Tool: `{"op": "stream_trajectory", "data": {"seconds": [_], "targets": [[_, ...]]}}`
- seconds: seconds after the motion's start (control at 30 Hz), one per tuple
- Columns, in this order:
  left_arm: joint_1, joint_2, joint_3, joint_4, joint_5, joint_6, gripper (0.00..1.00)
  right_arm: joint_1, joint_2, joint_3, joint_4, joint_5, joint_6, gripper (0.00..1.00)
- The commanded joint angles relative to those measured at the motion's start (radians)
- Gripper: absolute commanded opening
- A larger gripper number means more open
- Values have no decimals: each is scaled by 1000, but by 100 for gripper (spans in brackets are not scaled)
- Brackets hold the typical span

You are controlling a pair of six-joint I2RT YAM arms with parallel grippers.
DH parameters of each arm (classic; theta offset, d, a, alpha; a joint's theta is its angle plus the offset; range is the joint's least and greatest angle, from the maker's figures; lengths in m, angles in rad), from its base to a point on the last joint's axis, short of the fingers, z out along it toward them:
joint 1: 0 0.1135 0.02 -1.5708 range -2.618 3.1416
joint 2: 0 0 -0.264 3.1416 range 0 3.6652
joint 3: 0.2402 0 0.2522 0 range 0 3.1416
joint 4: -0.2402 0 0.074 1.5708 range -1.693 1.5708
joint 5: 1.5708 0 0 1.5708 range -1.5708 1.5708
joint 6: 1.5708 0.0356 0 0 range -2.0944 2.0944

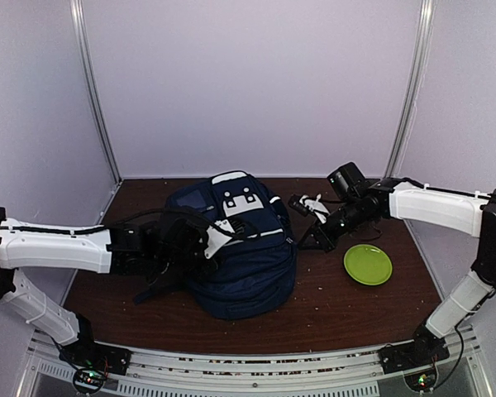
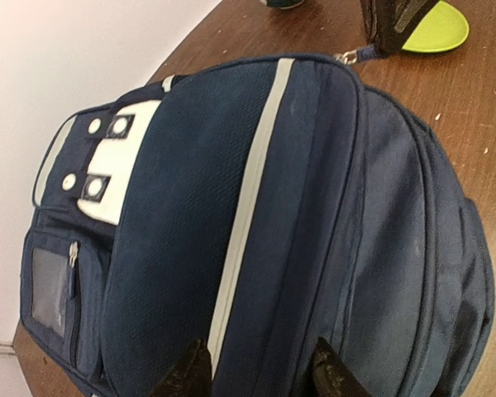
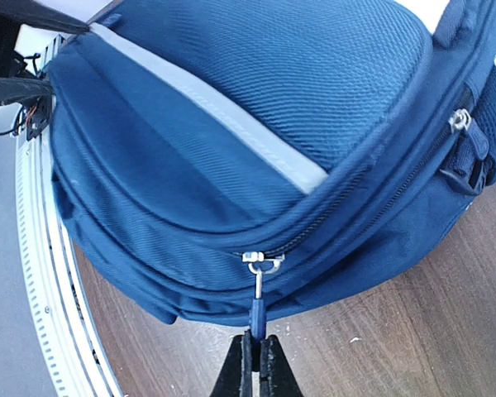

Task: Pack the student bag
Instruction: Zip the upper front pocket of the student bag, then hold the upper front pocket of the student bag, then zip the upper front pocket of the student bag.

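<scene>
Bag [image 1: 240, 265]: centre of the top view, lying on the table [image 1: 339, 318]; navy, with a pale stripe and a white patch toward the upper part of the frame.
Left claw [image 2: 260, 376]: bottom edge of the left wrist view, partly open, fingertips [image 2: 190, 376] apart over the bag's fabric beside the stripe; grips nothing; contact with the cloth unclear.
Right claw [image 3: 255, 364]: bottom centre of the right wrist view, pinched shut on the blue zipper tab [image 3: 256, 313] hanging from the metal slider on the bag's side.
Plate [image 1: 368, 265]: green, right of the bag in the top view, apart from it, below the right arm.
</scene>
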State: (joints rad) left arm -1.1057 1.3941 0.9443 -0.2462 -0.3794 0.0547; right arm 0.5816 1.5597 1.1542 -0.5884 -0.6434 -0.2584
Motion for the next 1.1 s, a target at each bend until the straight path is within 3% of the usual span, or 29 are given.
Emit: {"op": "stream_trajectory", "data": {"seconds": [0.0,0.2,0.33,0.53,0.6,0.73,0.83,1.07], "targets": [[1,94,127,123,105,69,43,45,-84,-32,-59,23,2,0],[-19,251,257,192,104,140,45,58,-116,-46,-66,-31,1,0],[-19,359,348,181,29,161,46,58,-119,-50,-67,-44,-3,0],[-19,446,410,158,49,171,44,58,-128,-54,-62,-45,-1,0],[-18,450,412,145,49,170,37,57,-127,-55,-60,-43,-3,0],[-19,421,395,116,56,164,13,22,-98,-43,-50,-28,17,0],[-19,368,347,123,68,160,3,-41,-57,-13,-42,-7,31,0],[-22,254,228,125,115,153,0,-102,60,110,-14,80,41,0]]}}
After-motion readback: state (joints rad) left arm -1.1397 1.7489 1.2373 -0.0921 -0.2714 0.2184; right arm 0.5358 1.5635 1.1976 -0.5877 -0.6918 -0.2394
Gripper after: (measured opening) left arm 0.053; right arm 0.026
